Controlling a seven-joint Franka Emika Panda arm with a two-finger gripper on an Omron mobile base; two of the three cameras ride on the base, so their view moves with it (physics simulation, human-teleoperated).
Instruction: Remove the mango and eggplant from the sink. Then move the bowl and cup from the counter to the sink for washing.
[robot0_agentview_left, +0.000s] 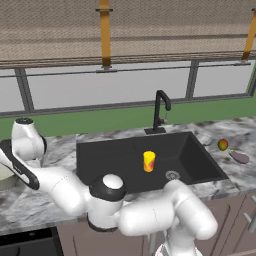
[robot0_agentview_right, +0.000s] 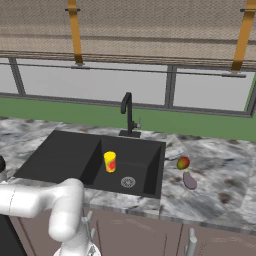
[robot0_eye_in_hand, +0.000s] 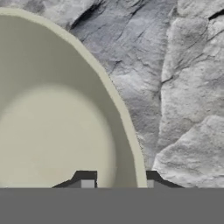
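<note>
- One smooth, round, pale bowl (robot0_eye_in_hand: 52, 113) sits on the veined marble bench (robot0_eye_in_hand: 175, 87); its rim runs between the two dark fingers (robot0_eye_in_hand: 86, 180), open astride it.
- One yellow cup (robot0_agentview_left: 149, 161) stands in the dark rectangular sink (robot0_agentview_left: 115, 155).
- One mango (robot0_agentview_left: 223, 145) and one eggplant (robot0_agentview_left: 239, 157) lie right of it.

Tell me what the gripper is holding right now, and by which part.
The gripper straddles the rim of the bowl, one fingertip inside the rim and one outside. The jaws have not clamped yet.
</note>
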